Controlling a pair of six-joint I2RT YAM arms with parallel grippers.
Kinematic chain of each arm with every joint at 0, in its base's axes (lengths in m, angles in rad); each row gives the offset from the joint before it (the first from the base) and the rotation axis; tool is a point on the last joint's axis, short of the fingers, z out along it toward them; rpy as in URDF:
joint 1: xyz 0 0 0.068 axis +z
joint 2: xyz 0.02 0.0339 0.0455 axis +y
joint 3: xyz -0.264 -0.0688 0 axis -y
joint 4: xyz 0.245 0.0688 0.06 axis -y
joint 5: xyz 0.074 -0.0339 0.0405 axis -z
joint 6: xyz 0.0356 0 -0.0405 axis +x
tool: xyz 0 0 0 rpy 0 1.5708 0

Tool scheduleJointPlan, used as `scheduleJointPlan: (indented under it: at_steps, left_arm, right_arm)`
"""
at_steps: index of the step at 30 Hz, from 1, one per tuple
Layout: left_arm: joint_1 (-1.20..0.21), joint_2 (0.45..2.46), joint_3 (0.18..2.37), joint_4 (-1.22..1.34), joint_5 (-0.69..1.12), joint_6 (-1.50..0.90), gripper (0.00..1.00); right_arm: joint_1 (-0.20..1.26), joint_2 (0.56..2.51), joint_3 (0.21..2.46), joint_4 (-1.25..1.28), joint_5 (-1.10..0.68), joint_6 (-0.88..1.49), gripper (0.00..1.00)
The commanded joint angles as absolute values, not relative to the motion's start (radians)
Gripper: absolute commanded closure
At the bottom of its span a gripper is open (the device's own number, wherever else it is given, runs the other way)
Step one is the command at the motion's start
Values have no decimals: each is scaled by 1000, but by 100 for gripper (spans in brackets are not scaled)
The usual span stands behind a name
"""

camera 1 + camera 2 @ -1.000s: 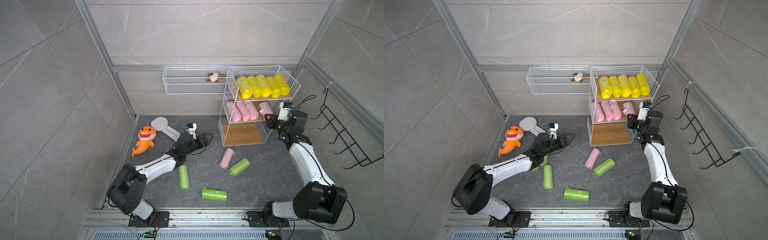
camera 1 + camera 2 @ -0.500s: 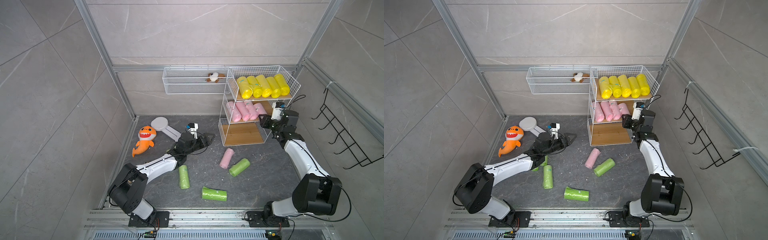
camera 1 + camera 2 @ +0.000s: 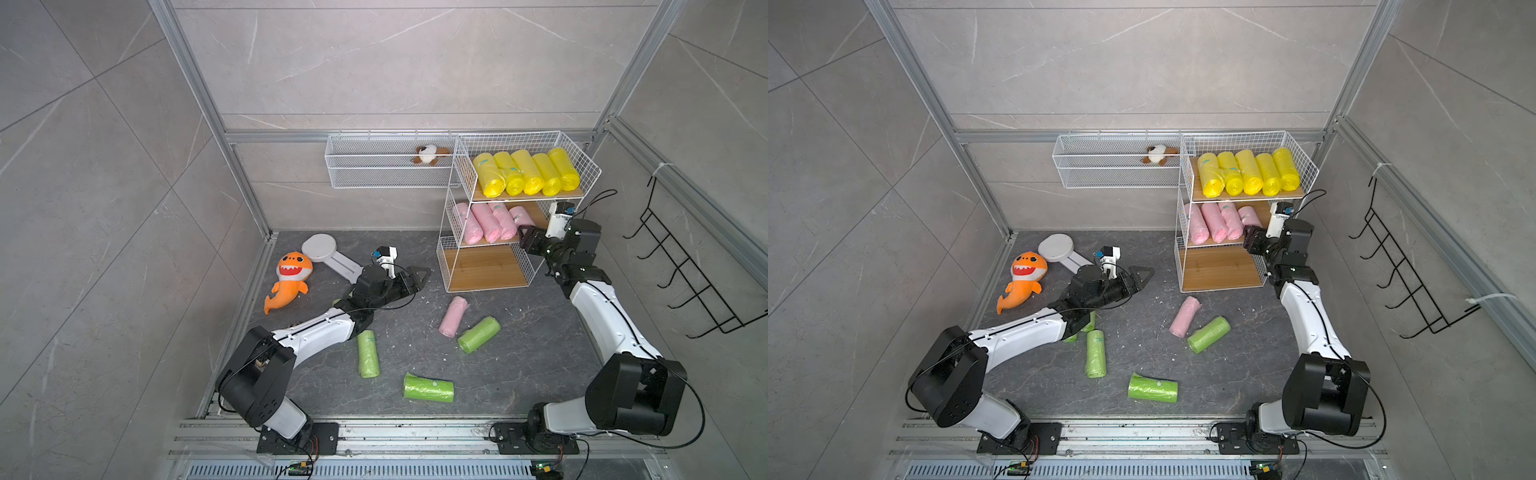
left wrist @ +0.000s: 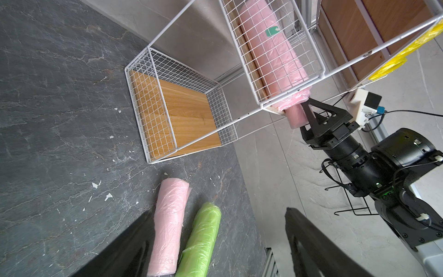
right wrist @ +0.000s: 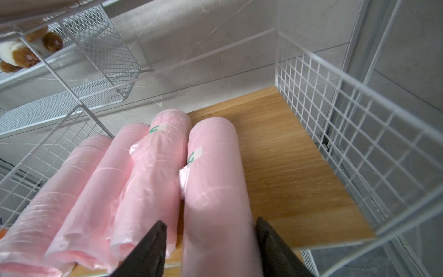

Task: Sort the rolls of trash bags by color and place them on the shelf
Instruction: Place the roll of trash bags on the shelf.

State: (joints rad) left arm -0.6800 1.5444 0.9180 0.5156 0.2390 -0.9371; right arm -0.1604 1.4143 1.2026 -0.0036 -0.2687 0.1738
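The shelf [image 3: 453, 249] stands at the back right. Several yellow rolls [image 3: 525, 172] fill its top tier, and its bottom board [image 3: 486, 268] is bare. Three pink rolls [image 3: 484, 222] lie on the middle tier with a fourth pink roll [image 5: 213, 167] beside them. My right gripper [image 5: 211, 237] is open around that roll's near end, a gap showing at one finger [image 5: 153, 242]. On the floor lie one pink roll [image 3: 453, 316] and several green rolls [image 3: 478, 334], some partly under my left arm [image 3: 1088, 322]. My left gripper [image 3: 417, 280] hovers open and empty.
An orange shark plush [image 3: 289, 278] and a white round-headed object [image 3: 320, 247] lie at the back left. A white wire basket [image 3: 386, 166] on the wall holds a small plush [image 3: 430, 154]. A black hook rack [image 3: 690, 274] hangs on the right wall.
My right gripper carried the pink roll leftward onto the middle tier beside the other three, and its jaws have spread apart. The left arm has barely moved.
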Motion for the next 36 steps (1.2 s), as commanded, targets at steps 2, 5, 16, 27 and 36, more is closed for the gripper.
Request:
scheduleJointPlan:
  at_steps: [2,5,16,27,36]
  left_arm:
    - [-683,1530,938,537,254,-920,12]
    - [-684,1523,932,538,253,-919,12]
    - [-684,1512,923,534,254,-905,12]
    - [-684,1523,921,538,259,-912,12]
    - [-684,1530,930,532,260,-911,12]
  right_arm:
    - [-181,1320,1171,-9,-285,198,31]
    - [-193,1290,1163,-54,-296,213,29]
    - [-260,1153,994,-92,-376,268,49]
    - [-319,1245,1036,-59,-399,284,64]
    - [-324,1323,1093,-33,-446,293,66]
